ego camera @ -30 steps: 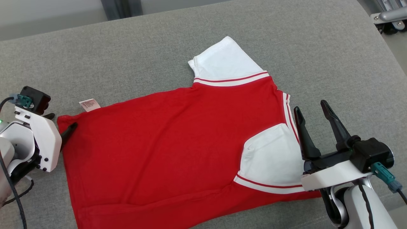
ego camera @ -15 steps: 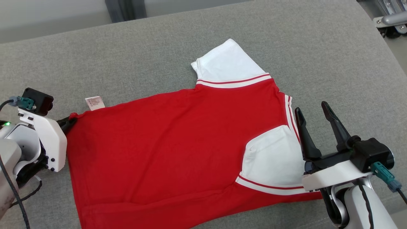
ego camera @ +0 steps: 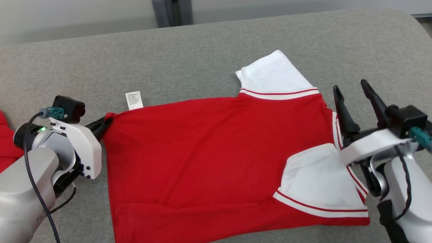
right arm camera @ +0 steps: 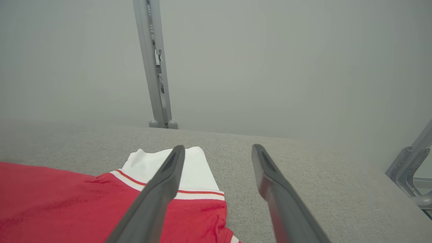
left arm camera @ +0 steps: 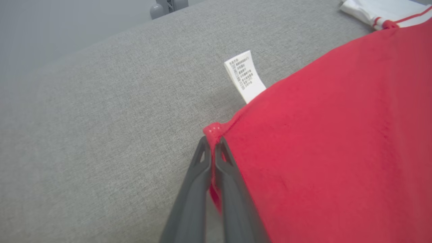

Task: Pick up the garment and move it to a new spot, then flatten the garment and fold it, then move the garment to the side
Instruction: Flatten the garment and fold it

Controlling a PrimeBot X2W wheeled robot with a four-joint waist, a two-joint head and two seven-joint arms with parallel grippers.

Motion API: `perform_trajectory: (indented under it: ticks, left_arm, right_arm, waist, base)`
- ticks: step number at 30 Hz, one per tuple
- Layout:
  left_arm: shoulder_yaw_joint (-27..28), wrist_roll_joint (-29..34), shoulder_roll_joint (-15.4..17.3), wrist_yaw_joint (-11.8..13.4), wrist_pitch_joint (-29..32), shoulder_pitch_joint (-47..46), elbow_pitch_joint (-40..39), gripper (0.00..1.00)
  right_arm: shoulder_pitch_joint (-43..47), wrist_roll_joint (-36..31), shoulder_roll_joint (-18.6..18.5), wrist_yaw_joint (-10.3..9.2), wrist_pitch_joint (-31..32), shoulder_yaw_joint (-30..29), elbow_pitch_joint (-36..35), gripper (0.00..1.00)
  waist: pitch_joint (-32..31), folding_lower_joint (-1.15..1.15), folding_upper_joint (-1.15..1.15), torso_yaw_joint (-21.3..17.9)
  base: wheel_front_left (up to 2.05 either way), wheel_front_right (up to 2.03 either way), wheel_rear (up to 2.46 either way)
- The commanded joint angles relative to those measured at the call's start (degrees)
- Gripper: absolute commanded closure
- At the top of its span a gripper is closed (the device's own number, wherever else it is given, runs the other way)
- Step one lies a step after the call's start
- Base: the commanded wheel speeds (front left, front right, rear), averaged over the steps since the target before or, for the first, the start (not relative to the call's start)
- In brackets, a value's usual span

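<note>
The only print I can find is on the white care label point(left arm camera: 245, 77) sticking out from the red garment's point(ego camera: 209, 152) edge: several dark lines, too small to read.

- On tabletop point(ego camera: 202, 60): garment point(ego camera: 216, 162), flat.
- At its left rear corner: left claw point(ego camera: 107, 119).
- Just behind, near that corner: label point(ego camera: 134, 100).
- At its right edge: right claw point(ego camera: 349, 85).

Garment point(ego camera: 209, 152) hem: near edge cut off by the head view's lower border.
Care label point(left arm camera: 245, 76): just beside the garment's pinched corner; print too small to read.
Left gripper point(left arm camera: 212, 140): clamped on that corner; fabric between the fingers visible.
Red cloth point(ego camera: 5, 148): well left of the garment, cut by the frame edge; kind indeterminate.
Right gripper point(ego camera: 349, 84): fingers spread; its white housing covers part of the garment's striped edge.
</note>
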Motion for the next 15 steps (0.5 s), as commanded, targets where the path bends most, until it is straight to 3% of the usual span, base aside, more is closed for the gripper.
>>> perform_trajectory:
  ticks: [1, 9, 15]
  left_arm:
    - [-0.1, 0.4, -0.3, 0.0, -0.7, -1.2, 0.7, 1.0]
    - [-1.4, 1.2, -5.1, 0.0, -3.0, -5.6, 3.2, 1.0]
    - [-2.8, 1.6, -7.2, 0.0, -3.7, -9.0, 3.6, 1.0]
  right_arm:
    - [-2.4, 1.4, -0.9, -0.02, 0.5, 0.7, 1.8, 0.0]
    - [-20.6, 10.9, -6.8, -0.02, 9.8, 6.7, 16.6, 0.0]
    - [-31.8, 13.0, -8.9, -0.02, 13.2, 12.8, 25.5, 0.0]
  waist:
    - [0.9, 0.0, 0.0, 1.7]
    - [6.7, 0.0, 0.0, 6.9]
    - [11.5, 0.0, 0.0, 9.8]
  base:
    - [0.0, 0.0, 0.0]
    - [0.0, 0.0, 0.0]
    - [0.0, 0.0, 0.0]
